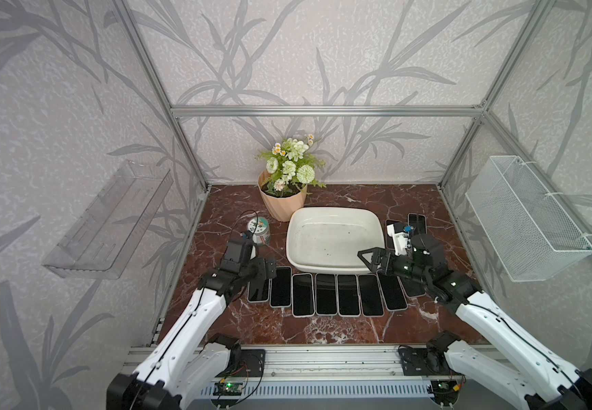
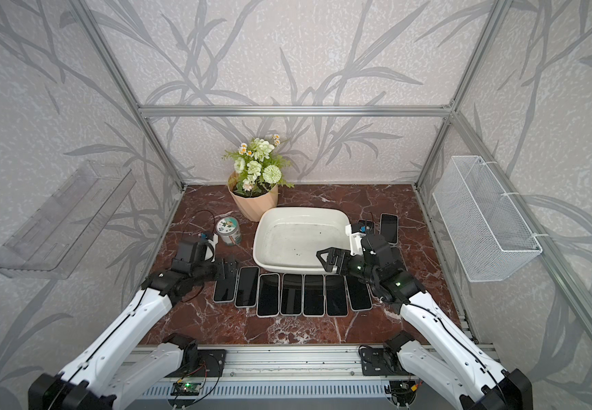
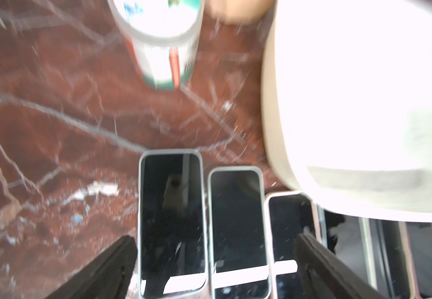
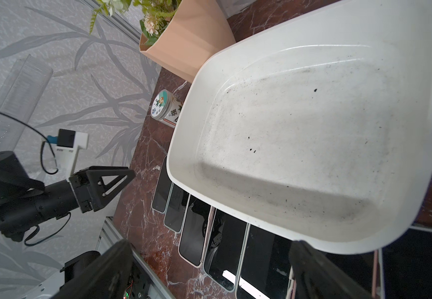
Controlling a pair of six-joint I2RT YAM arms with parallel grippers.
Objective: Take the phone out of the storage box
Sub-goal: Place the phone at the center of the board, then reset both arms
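The storage box (image 1: pixel 330 241) is showing smooth white plastic, dulled by dark specks. The phones (image 1: pixel 325 294) are gleaming with glossy black screens, and the red marble-look tabletop (image 1: pixel 323 330) is shining polished. The frame bars (image 1: pixel 323 110) are looking like matt brushed metal.

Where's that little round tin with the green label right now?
In both top views the tin stands upright on the marble table, just left of the white storage box and a little nearer the robot than the flower pot.

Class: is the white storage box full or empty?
Empty: the storage box shows only its bare, speckled floor; the phones lie outside.
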